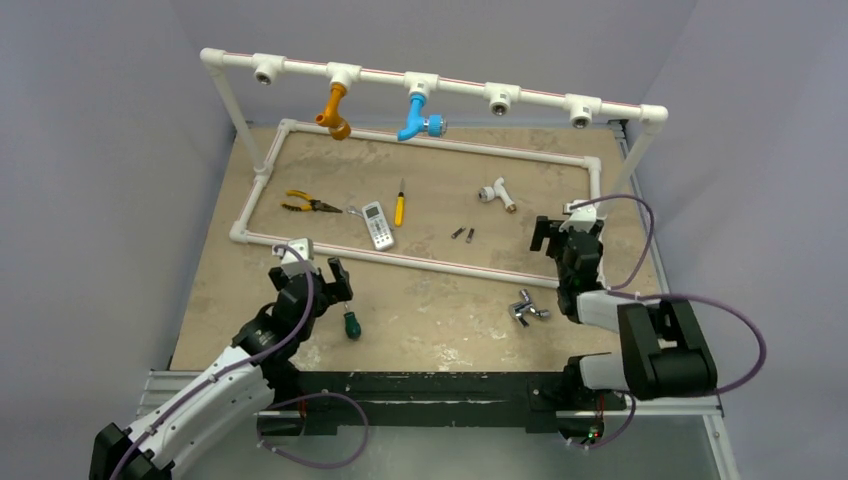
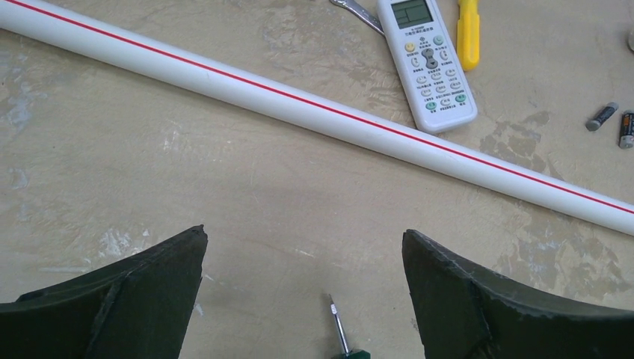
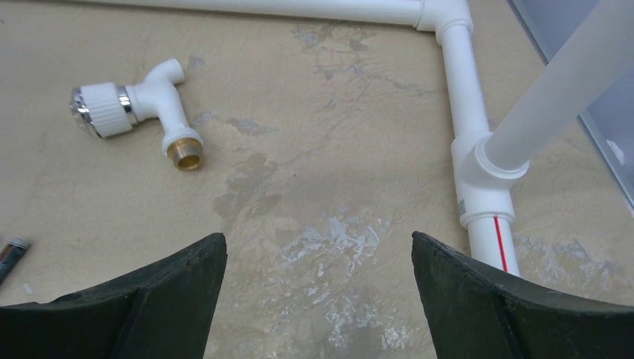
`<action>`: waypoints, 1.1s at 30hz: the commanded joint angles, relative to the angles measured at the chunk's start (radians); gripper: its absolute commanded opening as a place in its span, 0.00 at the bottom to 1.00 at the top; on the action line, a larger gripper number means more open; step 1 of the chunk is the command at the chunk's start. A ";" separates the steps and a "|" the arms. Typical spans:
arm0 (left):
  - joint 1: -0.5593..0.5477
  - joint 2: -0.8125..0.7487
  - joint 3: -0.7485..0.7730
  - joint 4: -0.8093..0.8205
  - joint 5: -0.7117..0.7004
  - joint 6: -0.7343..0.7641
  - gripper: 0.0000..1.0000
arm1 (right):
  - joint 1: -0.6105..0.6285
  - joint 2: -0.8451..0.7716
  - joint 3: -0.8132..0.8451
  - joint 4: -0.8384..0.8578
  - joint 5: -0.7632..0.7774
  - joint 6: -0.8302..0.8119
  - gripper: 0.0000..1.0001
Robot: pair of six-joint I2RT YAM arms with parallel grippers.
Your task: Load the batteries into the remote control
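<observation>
The white remote control lies face up, buttons showing, inside the pipe frame; it also shows in the left wrist view. Two small dark batteries lie loose on the table to its right; they show at the right edge of the left wrist view, and one tip shows in the right wrist view. My left gripper is open and empty, on the near side of the front pipe. My right gripper is open and empty, right of the batteries.
A white pipe frame rings the work area. Inside it lie a yellow-handled screwdriver, pliers and a white tap. A green-handled screwdriver and a silver tap fitting lie nearer. An overhead pipe rack stands behind.
</observation>
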State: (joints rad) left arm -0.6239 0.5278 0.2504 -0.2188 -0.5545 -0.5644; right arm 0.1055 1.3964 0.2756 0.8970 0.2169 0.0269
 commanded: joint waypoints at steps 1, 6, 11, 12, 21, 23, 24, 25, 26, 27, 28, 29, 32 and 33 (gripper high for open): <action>0.002 0.060 0.111 -0.085 -0.027 -0.077 1.00 | 0.003 -0.199 0.048 -0.241 -0.035 0.054 0.88; 0.001 0.130 0.183 -0.121 -0.019 -0.137 1.00 | 0.038 -0.418 0.034 -0.456 0.043 0.134 0.88; 0.001 0.183 0.244 -0.102 -0.032 -0.134 1.00 | 0.040 -0.567 0.061 -0.631 0.026 0.283 0.84; 0.001 0.204 0.264 -0.101 -0.035 -0.134 1.00 | 0.039 -0.581 0.071 -0.660 0.015 0.316 0.84; 0.001 0.579 0.517 -0.039 -0.016 -0.136 1.00 | 0.043 -0.566 0.178 -0.878 -0.143 0.471 0.84; 0.006 0.683 0.591 -0.035 0.000 -0.134 1.00 | 0.045 -0.583 0.175 -0.889 -0.157 0.480 0.84; 0.009 0.729 0.623 -0.033 0.009 -0.133 1.00 | 0.046 -0.593 0.172 -0.893 -0.158 0.481 0.84; 0.012 0.778 0.657 -0.033 0.023 -0.132 1.00 | 0.045 -0.603 0.169 -0.894 -0.156 0.479 0.84; 0.016 0.824 0.687 -0.034 0.036 -0.131 1.00 | 0.046 -0.614 0.167 -0.902 -0.153 0.474 0.84; 0.020 0.865 0.716 -0.035 0.048 -0.132 1.00 | 0.046 -0.623 0.166 -0.919 -0.150 0.465 0.85; 0.022 0.906 0.740 -0.038 0.058 -0.133 1.00 | 0.046 -0.631 0.166 -0.928 -0.149 0.457 0.84; 0.026 0.941 0.766 -0.042 0.070 -0.135 1.00 | 0.046 -0.639 0.165 -0.935 -0.149 0.451 0.85; 0.042 1.035 0.820 -0.053 0.107 -0.146 1.00 | 0.046 -0.661 0.161 -0.946 -0.155 0.439 0.85; 0.047 1.059 0.831 -0.053 0.121 -0.150 1.00 | 0.045 -0.666 0.159 -0.947 -0.158 0.437 0.84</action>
State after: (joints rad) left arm -0.6006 1.5154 1.0065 -0.2752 -0.4934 -0.6960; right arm 0.1474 0.7620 0.4133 -0.0269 0.0822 0.4717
